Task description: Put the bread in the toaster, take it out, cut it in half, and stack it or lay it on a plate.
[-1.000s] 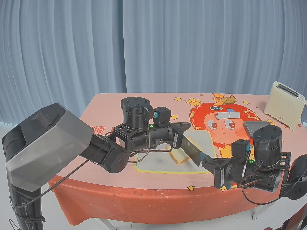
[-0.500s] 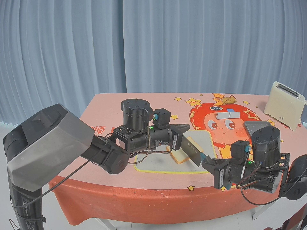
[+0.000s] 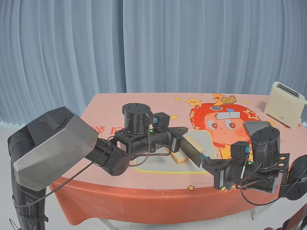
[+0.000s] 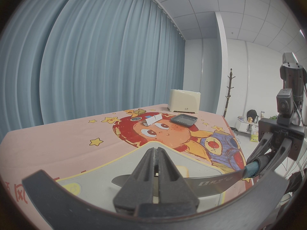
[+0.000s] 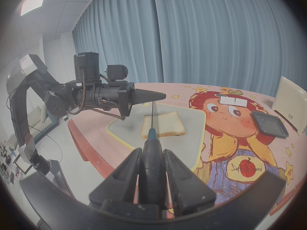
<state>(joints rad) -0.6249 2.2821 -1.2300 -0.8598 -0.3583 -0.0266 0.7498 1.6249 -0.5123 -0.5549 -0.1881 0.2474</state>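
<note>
table [image 3: 105, 112]: carries everything below.
cutting board [image 3: 156, 163]: on the table, near the middle of its front edge.
bread [image 3: 177, 157]: flat on the board, in its right half.
knife [image 3: 191, 150]: blade crosses over the bread, front-right to rear-left; contact not discernible.
right gripper [image 3: 206, 161]: at the board's front-right corner, clamped on the knife handle.
left gripper [image 3: 183, 130]: over the board's rear edge, just behind the bread, above the blade's tip.
tray [image 3: 252, 122]: right of the board, towards the toaster.
toaster [image 3: 284, 104]: at the table's right edge, rear.
card [image 3: 228, 115]: behind the board, left of the tray.

The knife [image 3: 191, 150] covers the middle of the bread [image 3: 178, 157].
</note>
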